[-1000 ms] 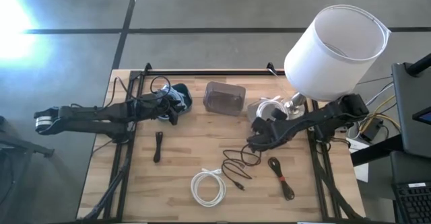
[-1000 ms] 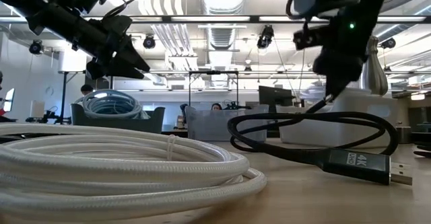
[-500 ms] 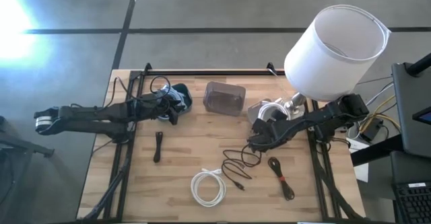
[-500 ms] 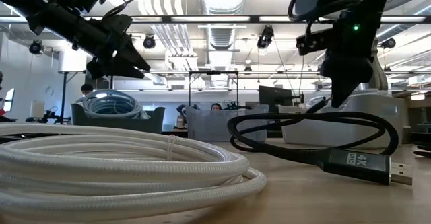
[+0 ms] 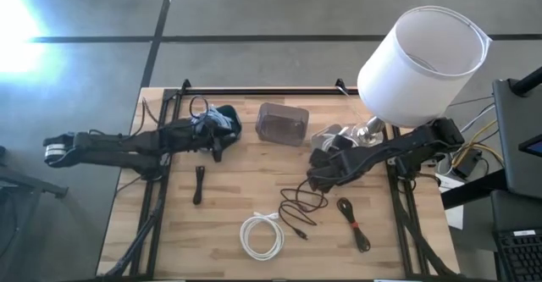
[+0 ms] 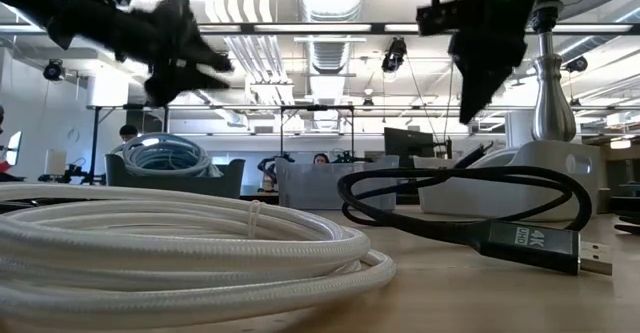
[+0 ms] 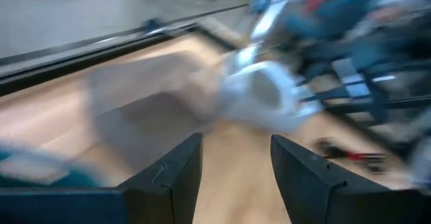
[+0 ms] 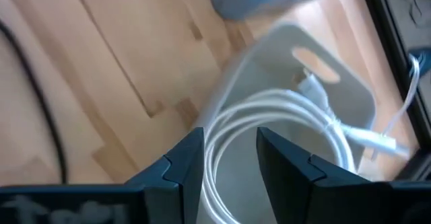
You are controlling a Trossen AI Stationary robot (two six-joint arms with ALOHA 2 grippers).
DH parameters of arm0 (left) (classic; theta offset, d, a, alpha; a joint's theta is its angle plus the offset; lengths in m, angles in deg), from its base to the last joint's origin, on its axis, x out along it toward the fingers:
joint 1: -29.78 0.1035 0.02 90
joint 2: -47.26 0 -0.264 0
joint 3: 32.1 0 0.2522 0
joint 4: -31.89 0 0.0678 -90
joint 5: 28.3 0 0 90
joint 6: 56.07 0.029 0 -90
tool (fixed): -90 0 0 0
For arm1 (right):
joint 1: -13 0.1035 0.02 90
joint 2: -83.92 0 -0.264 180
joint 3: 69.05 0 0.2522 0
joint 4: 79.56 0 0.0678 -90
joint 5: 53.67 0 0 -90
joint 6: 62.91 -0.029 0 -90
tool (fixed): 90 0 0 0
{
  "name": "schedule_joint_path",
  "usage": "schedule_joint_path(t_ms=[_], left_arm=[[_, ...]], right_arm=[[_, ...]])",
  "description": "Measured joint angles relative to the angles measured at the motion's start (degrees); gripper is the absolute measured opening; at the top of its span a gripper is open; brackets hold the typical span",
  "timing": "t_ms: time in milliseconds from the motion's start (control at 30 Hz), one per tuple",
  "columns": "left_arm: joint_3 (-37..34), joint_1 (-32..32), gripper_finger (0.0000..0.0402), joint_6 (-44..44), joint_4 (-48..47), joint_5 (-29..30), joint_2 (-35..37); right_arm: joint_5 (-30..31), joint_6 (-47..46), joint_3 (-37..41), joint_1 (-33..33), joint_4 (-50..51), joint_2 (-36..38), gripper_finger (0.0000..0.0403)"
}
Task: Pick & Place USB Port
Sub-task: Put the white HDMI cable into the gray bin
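A thin black cable [image 5: 296,207] lies in loose loops on the wooden table, and its "4K" plug [image 6: 530,243] rests flat on the wood. My right gripper [image 5: 315,160] hangs open above the cable's far end [image 6: 470,159] without touching it. Its wrist view looks past the open fingers [image 8: 229,143] at a white bin [image 8: 316,83] holding a white cable. My left gripper [image 5: 218,149] is open beside a container of blue cable [image 5: 225,119] at the far left, with nothing between its fingers [image 7: 236,150].
A coiled white cable [image 5: 261,235] lies near the front edge. A black cable with a red tie [image 5: 354,223] lies to its right, and a short black piece [image 5: 199,184] to its left. A clear box [image 5: 282,123] and a lamp [image 5: 421,62] stand at the back.
My right gripper has opened and let go of the black cable's end. It has then risen a little. The cable has stayed on the table. My left gripper has risen a little and shows blurred.
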Motion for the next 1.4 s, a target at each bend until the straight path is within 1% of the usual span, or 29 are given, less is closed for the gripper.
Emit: schedule_joint_path(t_ms=[100,167,300,400,500,633,700,767,867,933,1000,1133,1267,1400], left_arm=[[0.0,-2.5,0.0179,-0.8,6.2,-4.7,0.0],[0.0,-4.7,0.0179,-1.4,9.1,-5.9,0.0],[0.0,-10.1,0.0178,-1.6,12.2,-5.9,-0.6],[0.0,-14.6,0.0178,-2.3,14.2,-5.5,-2.6],[1.1,-18.4,0.0178,-2.1,15.6,-5.3,-5.9],[5.4,-22.6,0.0178,0.8,15.3,-4.8,-12.5],[8.5,-24.2,0.0178,2.8,13.1,-4.8,-16.4],[12.9,-25.4,0.0178,5.2,8.1,-4.8,-20.9],[20.0,-26.9,0.0178,8.1,-5.8,-4.8,-27.6],[24.1,-27.6,0.0178,8.2,-15.3,-4.8,-32.3],[27.4,-28.0,0.0178,6.4,-20.8,-4.8,-36.9],[31.5,-29.0,0.0178,5.4,-21.7,-5.5,-45.1],[35.1,-29.5,0.0178,5.0,-21.5,-6.1,-50.8],[37.7,-29.6,0.0178,4.7,-21.7,-10.2,-54.6]], right_arm=[[0.0,1.9,-1.5,0.3,-0.8,0.1,0.0125],[0.0,2.8,-2.1,0.6,-1.7,0.1,0.0123],[-0.1,5.0,-2.5,1.6,-2.7,0.2,0.0121],[-0.2,5.0,-2.6,2.3,-2.6,0.2,0.0124],[-0.2,5.0,-3.0,2.5,-2.6,0.2,0.0130],[-0.2,5.0,-3.2,2.5,-2.6,0.3,0.0135],[-0.2,5.0,-3.2,2.5,-2.6,0.3,0.0134],[-0.2,5.0,-3.2,2.5,-2.6,0.3,0.0132],[-0.2,5.0,-3.1,2.5,-2.6,0.3,0.0128],[-0.3,4.9,-3.0,2.5,-2.6,0.3,0.0125],[-0.3,4.8,-2.8,2.5,-2.6,0.3,0.0123],[-0.2,4.8,-2.5,2.5,-2.6,0.3,0.0124],[-0.2,4.8,-2.1,2.5,-2.6,0.3,0.0128],[-0.2,4.8,-1.5,2.5,-2.6,0.3,0.0125]])
